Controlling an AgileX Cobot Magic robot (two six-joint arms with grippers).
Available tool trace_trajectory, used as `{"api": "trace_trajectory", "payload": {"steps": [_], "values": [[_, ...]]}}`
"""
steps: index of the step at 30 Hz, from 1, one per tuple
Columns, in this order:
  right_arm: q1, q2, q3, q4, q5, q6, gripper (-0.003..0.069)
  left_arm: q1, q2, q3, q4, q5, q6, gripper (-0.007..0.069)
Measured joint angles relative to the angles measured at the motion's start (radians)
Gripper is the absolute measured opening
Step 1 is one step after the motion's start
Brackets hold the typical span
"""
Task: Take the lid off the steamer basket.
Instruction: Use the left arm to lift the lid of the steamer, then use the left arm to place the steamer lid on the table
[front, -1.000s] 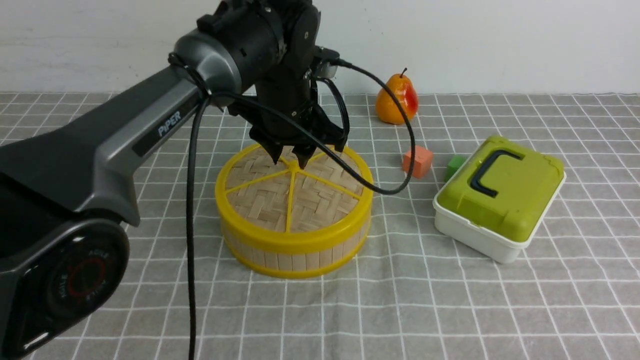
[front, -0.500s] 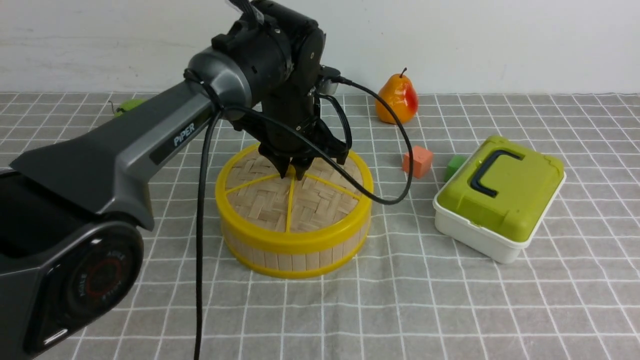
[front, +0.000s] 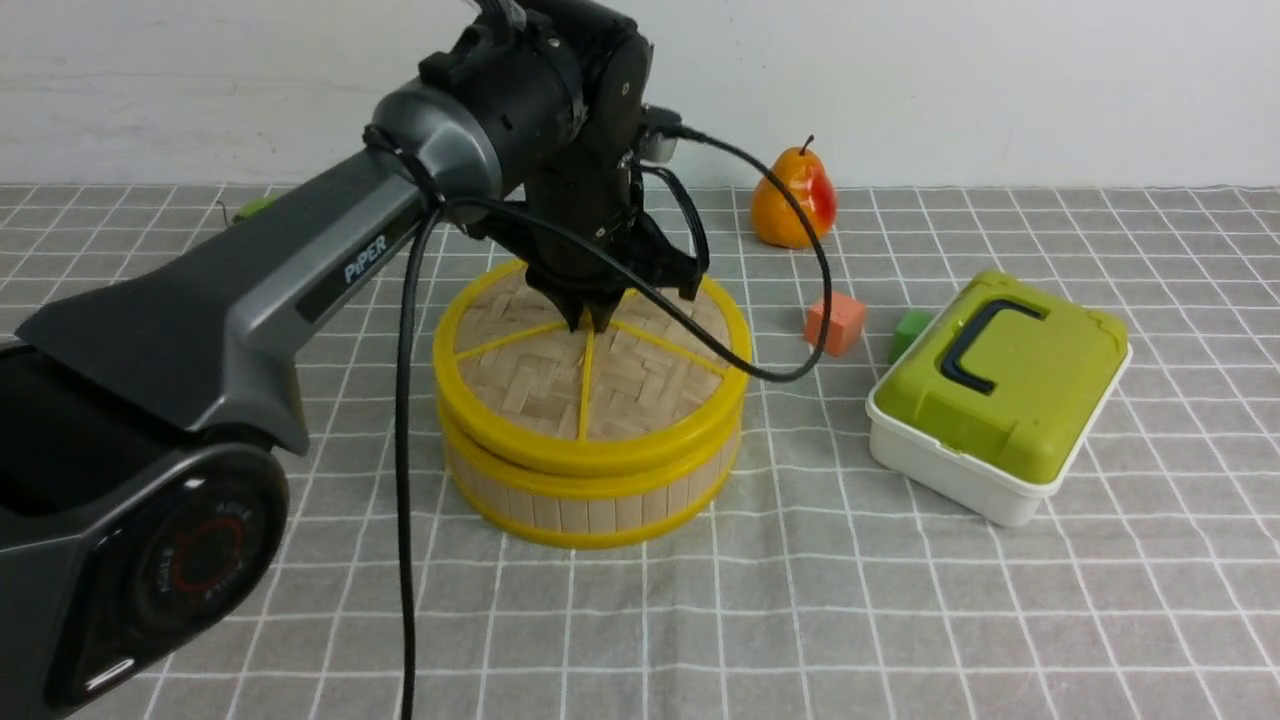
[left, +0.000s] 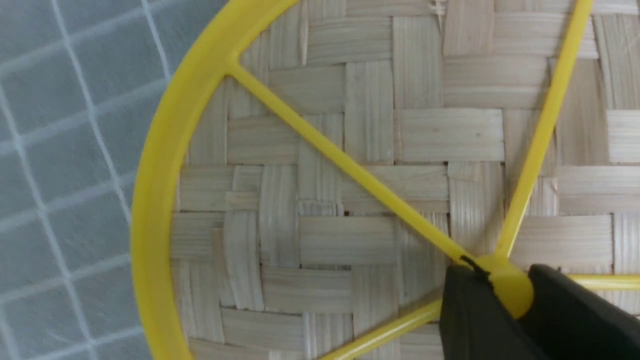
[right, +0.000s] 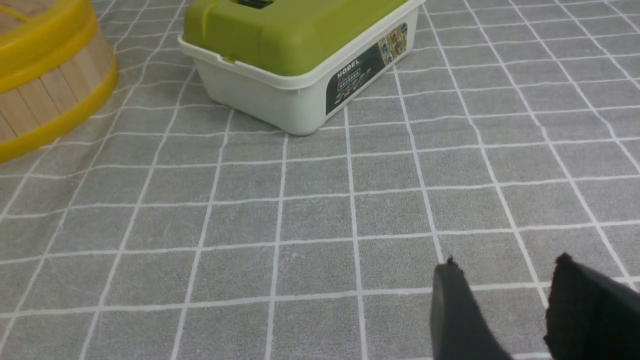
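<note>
The lid (front: 560, 375) is a woven bamboo disc with a yellow rim and yellow spokes. It hangs just above the steamer basket (front: 590, 500), with a thin gap between the two yellow rings. My left gripper (front: 592, 322) is shut on the lid's central knob (left: 507, 287); in the left wrist view my left gripper (left: 505, 295) pinches the knob from both sides. The basket's side also shows in the right wrist view (right: 45, 95). My right gripper (right: 505, 270) is open and empty over bare cloth, out of the front view.
A white box with a green lid (front: 1000, 385) stands right of the basket and shows in the right wrist view (right: 295, 55). An orange cube (front: 835, 322), a green cube (front: 910, 332) and a pear (front: 795, 200) lie behind. A grey checked cloth (front: 800, 600) covers the table.
My left gripper came down, shut on the knob and rose a little. The lid has come up off the basket's top ring, showing a gap.
</note>
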Motion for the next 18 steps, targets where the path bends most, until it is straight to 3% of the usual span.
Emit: {"api": "trace_trajectory", "payload": {"steps": [9, 15, 18], "values": [[0.000, 0.000, 0.000, 0.000, 0.000, 0.000, 0.0242, 0.073, -0.236, -0.108, 0.118, 0.000, 0.026, 0.0107], [0.000, 0.000, 0.000, 0.000, 0.000, 0.000, 0.0242, 0.286, -0.322, -0.056, 0.080, 0.000, 0.019, 0.0107], [0.000, 0.000, 0.000, 0.000, 0.000, 0.000, 0.0242, 0.427, -0.336, 0.136, -0.005, -0.003, 0.016, 0.0107]]}}
